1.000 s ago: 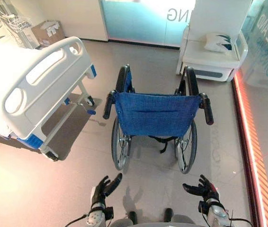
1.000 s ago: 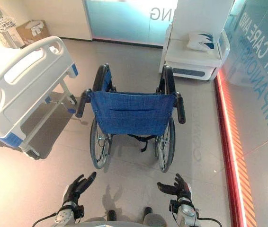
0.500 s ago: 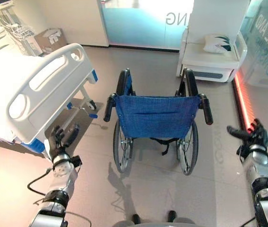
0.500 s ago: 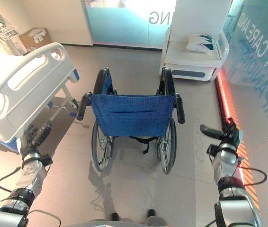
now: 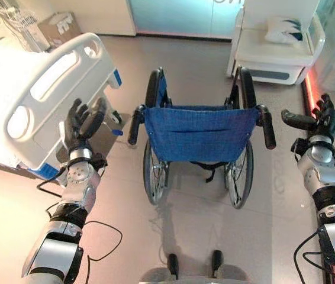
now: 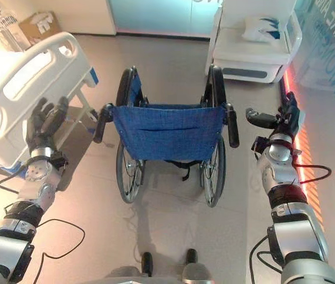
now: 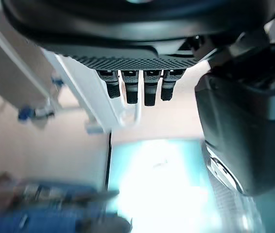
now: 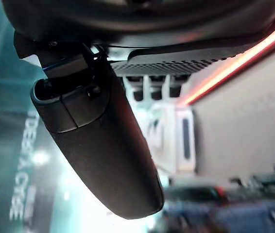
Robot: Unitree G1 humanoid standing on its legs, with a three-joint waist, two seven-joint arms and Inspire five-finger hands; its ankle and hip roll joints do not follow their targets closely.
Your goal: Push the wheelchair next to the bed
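Wheelchair (image 5: pixel 198 133): one. Blue woven-fabric backrest slung between two black push handles, the left handle (image 5: pixel 135 125) and the right handle (image 5: pixel 267 126); two large spoked rear wheels with thin dark tyres; two black padded armrests beyond the backrest. It stands in the middle of the floor with its back toward the robot, just right of the bed's foot end and apart from it.

Bed (image 5: pixel 34 103): one, at left. White moulded plastic footboard with rounded oblong cut-outs, blue corner trim, metal legs on castors.

Armchair (image 5: pixel 277 44): one, far right, white and boxy, bearing one white cushion (image 5: pixel 284 28) with a dark leaf pattern.

Cardboard box (image 5: pixel 60 28): one, far left, by the wall.

Writing: pale lettering on the glass wall at right, cut off by the edge and only partly legible as words.

Left hand (image 5: pixel 82 125): raised left of the wheelchair, before the footboard, fingers straight and spread, holding nothing.

Right hand (image 5: pixel 316 119): raised just right of the right handle, not touching it, fingers extended, thumb pointing toward the handle, empty.
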